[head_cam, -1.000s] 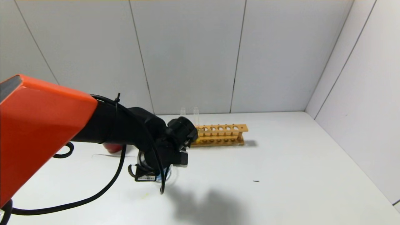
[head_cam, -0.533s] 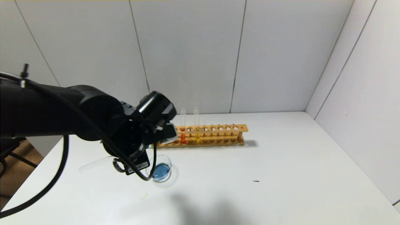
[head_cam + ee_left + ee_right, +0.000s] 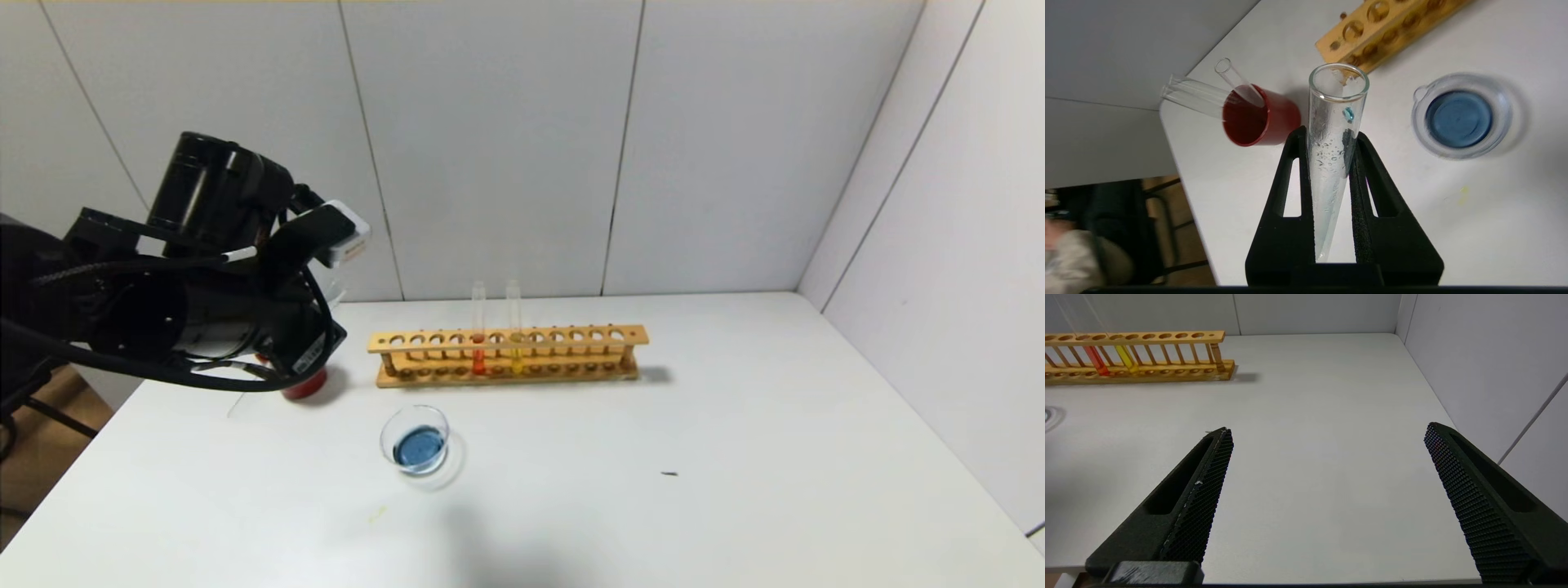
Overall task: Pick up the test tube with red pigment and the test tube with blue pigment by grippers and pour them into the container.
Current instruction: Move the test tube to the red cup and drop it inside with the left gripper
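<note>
From the head view, the left gripper (image 3: 326,245) hangs raised above the table's (image 3: 735,457) left side, over the dark red cup (image 3: 306,384). Past it to the right stands the wooden tube rack (image 3: 506,355), holding an orange-red tube (image 3: 478,327) and a yellow tube (image 3: 513,327). The glass dish (image 3: 415,441), with blue liquid pooled in it, sits in front of the rack, below and to the right of the gripper. The whole right half of the table lies open up to the side wall. A label on the wrist is too small to read.

In the left wrist view, the left gripper (image 3: 1331,171) is clamped on the drained blue-pigment test tube (image 3: 1333,134), mouth pointing toward the camera, one blue drop and wet beads inside. Beyond the fingertips the dark red cup (image 3: 1259,116) holds three empty tubes (image 3: 1208,92) leaning over the table edge; the dish (image 3: 1459,116) lies to the other side, the rack's end (image 3: 1372,28) farther off.

In the right wrist view, the right gripper (image 3: 1329,457) hovers with fingers spread wide, holding nothing, over bare table near the right wall; the rack (image 3: 1135,355) is well apart.
</note>
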